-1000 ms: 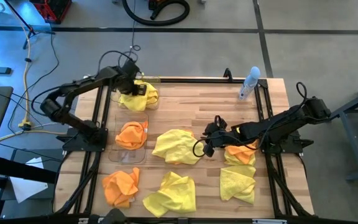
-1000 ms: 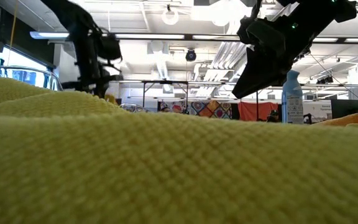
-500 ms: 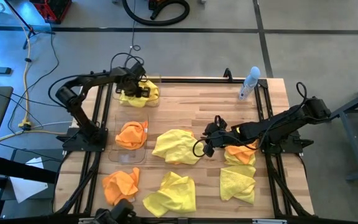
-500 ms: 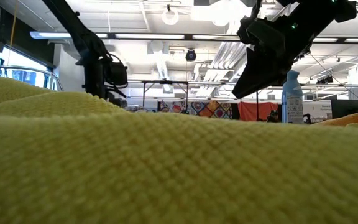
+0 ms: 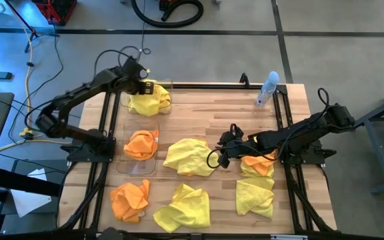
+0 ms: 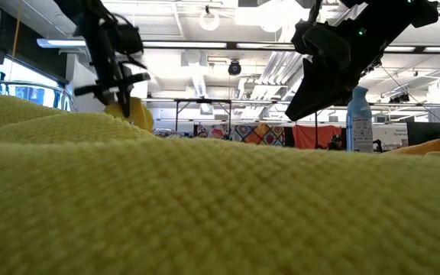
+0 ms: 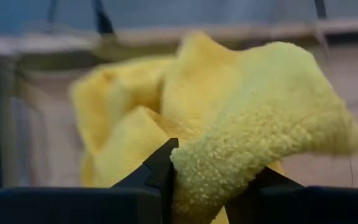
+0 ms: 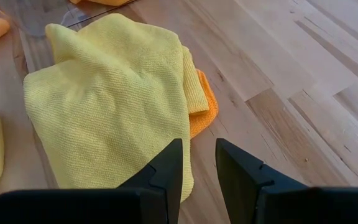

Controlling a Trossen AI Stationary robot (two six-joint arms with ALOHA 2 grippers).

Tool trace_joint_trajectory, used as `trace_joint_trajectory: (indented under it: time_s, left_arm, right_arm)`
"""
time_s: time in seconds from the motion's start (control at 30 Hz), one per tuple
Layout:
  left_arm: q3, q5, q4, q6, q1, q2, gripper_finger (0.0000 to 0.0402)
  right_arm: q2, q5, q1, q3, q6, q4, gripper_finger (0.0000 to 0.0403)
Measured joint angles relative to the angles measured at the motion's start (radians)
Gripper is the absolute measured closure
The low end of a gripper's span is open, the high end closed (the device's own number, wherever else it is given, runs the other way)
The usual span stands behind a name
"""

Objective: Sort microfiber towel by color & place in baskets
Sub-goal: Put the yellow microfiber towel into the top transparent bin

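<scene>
Overhead, the left gripper (image 5: 144,88) sits over the far basket (image 5: 127,110), clamped on a yellow towel (image 5: 153,101) lifted above it, so release is straight down. Only its wrist view shows fingers (image 7: 160,171) pinching the fold; the right gripper (image 5: 223,148), narrowly parted and empty, hovers beside another yellow towel (image 5: 187,157) mid-table.

A fold of yellow microfiber towel (image 7: 253,130) is pinched between the two dark fingers (image 7: 157,171) of the left gripper (image 7: 213,183). The remaining cloth is bunched beyond the fingertips. Background is blurred.
</scene>
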Motion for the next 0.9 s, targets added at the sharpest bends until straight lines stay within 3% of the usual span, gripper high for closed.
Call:
trace_joint_trajectory:
  time_s: [0.3,0.47,0.63,0.9]
  left_arm:
    - [0.000,-0.281,0.128,0.108,0.000,-0.063,0.0313]
    - [0.000,-0.280,0.198,0.115,0.000,-0.063,0.0313]
    - [-0.012,-0.178,0.138,0.093,-0.040,-0.062,0.0313]
    - [-0.172,-0.156,0.115,-0.020,-0.117,-0.060,0.0313]
  right_arm:
    - [0.000,0.000,0.000,0.000,-0.001,0.000,0.0314]
    - [0.000,0.000,0.000,0.000,-0.003,0.000,0.0314]
    - [0.000,0.000,0.000,0.000,-0.008,0.000,0.0314]
    - [0.000,-0.001,0.000,0.000,-0.008,0.000,0.0314]
